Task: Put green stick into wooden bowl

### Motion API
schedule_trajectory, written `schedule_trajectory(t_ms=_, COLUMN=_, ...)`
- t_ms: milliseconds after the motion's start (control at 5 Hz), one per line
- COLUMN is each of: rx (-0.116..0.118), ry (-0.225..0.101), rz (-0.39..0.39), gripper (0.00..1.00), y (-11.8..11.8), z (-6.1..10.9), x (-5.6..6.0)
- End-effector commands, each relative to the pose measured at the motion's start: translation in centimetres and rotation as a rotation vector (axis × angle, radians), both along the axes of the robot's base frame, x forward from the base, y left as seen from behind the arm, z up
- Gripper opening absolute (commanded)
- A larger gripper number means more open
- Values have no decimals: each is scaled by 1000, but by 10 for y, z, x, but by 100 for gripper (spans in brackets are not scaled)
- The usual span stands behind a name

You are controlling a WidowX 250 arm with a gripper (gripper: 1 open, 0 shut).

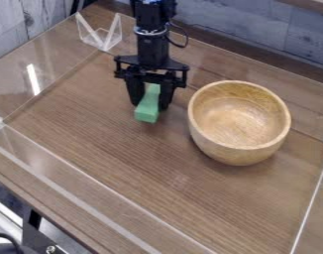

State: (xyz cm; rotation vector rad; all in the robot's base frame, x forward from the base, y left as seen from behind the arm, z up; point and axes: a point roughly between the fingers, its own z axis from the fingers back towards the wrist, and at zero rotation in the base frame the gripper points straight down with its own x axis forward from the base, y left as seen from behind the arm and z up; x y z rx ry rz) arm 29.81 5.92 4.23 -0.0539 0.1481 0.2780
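Table [111, 189] of dark wood grain, fenced by clear low walls [32, 74] with a glare streak near 9 o'clock. Clear angled stand [95, 35] up at about 11 o'clock, by the back wall, well apart from everything else.

Arm [153, 25] black, dropping straight down from 12 o'clock, ending in tool [153, 94] just above centre, pointing at the table. Tool narrow, black fingers [135, 91] clamped on either side of stick [153, 104]. Stick bright green, flat and blocky, standing tilted between the fingers, top end visible in the tool, bottom end poking out below toward 6 o'clock. Cannot tell whether bottom end touches the table or hangs just above it; faint shadow right beneath.

Bowl [239, 147] at 3 o'clock of the stick, near it but apart, a strip of bare table between. Round, light tan, thick-walled, grain showing inside, sitting upright on the table. Nothing visible inside but wood. Stick outside the bowl, on its 9 o'clock side.

Grey plank backdrop [276, 30] behind, from 12 to 2 o'clock. Dark frame parts [19, 233] at 7 o'clock, below the table edge, too dim to make out.
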Motion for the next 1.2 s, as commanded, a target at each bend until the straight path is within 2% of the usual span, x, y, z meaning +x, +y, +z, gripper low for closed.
schedule_trajectory(t_ms=0, rx=20, ry=-97, rz=12, gripper=0, y=4, z=29, x=12)
schedule_trajectory(t_ms=1000, rx=16, ry=-103, rz=17, gripper=0, y=3, z=34, x=14)
